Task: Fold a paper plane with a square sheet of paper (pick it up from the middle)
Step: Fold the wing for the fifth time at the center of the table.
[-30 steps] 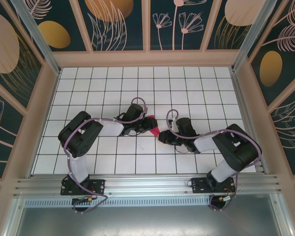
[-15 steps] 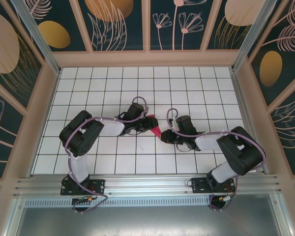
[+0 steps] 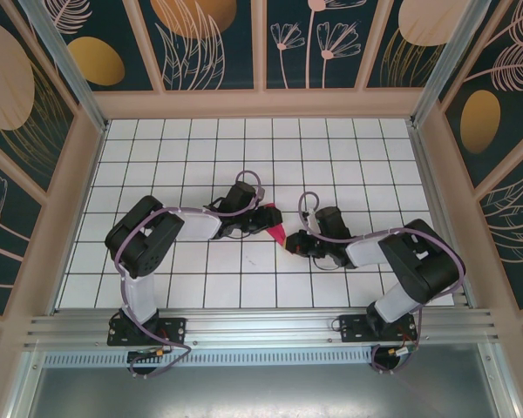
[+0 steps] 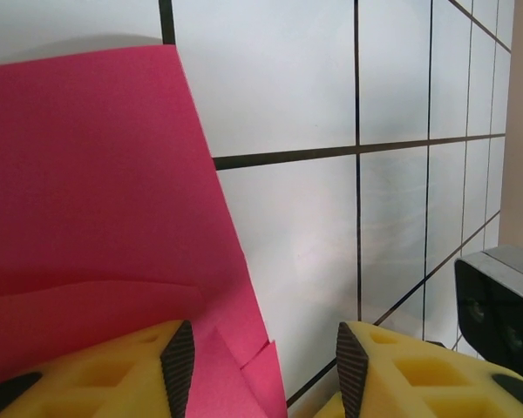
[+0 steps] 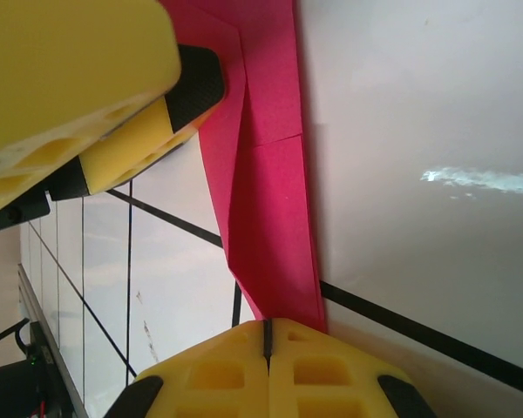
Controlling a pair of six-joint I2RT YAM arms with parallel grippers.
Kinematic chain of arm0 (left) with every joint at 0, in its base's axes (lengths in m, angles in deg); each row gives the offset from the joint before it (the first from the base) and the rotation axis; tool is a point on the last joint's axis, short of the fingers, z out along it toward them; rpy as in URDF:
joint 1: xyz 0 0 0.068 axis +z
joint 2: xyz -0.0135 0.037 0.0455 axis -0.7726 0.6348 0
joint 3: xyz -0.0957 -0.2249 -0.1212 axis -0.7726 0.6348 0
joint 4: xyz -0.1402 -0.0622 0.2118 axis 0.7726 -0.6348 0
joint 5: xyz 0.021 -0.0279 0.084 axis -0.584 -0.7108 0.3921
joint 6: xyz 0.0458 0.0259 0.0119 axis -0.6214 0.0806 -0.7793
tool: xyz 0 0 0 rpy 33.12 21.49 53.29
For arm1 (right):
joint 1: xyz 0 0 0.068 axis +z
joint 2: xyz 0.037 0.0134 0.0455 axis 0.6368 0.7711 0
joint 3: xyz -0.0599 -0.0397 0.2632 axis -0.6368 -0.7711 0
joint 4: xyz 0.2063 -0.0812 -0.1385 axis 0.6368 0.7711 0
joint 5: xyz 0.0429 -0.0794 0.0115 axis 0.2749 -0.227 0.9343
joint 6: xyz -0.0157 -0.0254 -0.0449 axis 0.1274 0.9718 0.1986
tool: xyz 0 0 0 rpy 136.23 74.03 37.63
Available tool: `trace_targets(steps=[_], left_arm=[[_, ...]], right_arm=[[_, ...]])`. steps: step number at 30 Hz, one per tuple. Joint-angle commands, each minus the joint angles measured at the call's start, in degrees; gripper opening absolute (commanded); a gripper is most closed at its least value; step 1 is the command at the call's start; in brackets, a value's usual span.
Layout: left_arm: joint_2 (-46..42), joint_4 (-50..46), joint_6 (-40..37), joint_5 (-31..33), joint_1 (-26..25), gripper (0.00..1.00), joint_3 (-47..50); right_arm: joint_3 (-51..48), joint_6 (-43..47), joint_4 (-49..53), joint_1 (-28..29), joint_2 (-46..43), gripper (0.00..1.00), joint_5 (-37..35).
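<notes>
My paper (image 3: pixel 276 230) lies on the table (image 3: pixel 244 157) between my two claws, near the middle. It is already creased into a narrow, layered wedge. I judge the early folds done and the wing folds left to make, though the overhead view is too small to be sure. Its long axis runs from my left claw (image 4: pixel 257 357) toward my right claw (image 5: pixel 266 335), tapering toward the right one. My left jaws stand apart at the paper's edge. My right jaws are closed, apparently pinching the narrow end.
</notes>
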Motion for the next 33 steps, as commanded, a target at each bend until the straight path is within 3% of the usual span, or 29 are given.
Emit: trace_targets(steps=[1, 8, 16, 23, 33], left_arm=[[-3.88, -0.06, -1.31, -1.47, -0.10, 0.53, -0.80], [-8.07, 5.64, 0.93, -3.49, -0.24, 0.57, 2.94], [-4.50, 8.21, 1.09, -5.91, -2.03, 0.57, 1.97], [-1.09, 7.47, 0.32, -3.48, -2.31, 0.56, 0.81], [-0.56, 6.15, -1.17, -2.15, -2.27, 0.55, -1.21]], right_arm=[[-1.51, -3.63, -4.92, -1.02, 0.62, 0.00, 3.25], [-2.02, -8.36, -10.59, -1.01, 1.08, 0.00, 4.58], [-3.14, -13.51, -17.32, -1.01, 4.60, 0.00, 4.77], [-3.22, -12.85, -16.91, -0.67, 4.84, 0.01, 3.80], [0.82, 2.10, 1.81, 1.27, -5.12, 0.34, -6.31]])
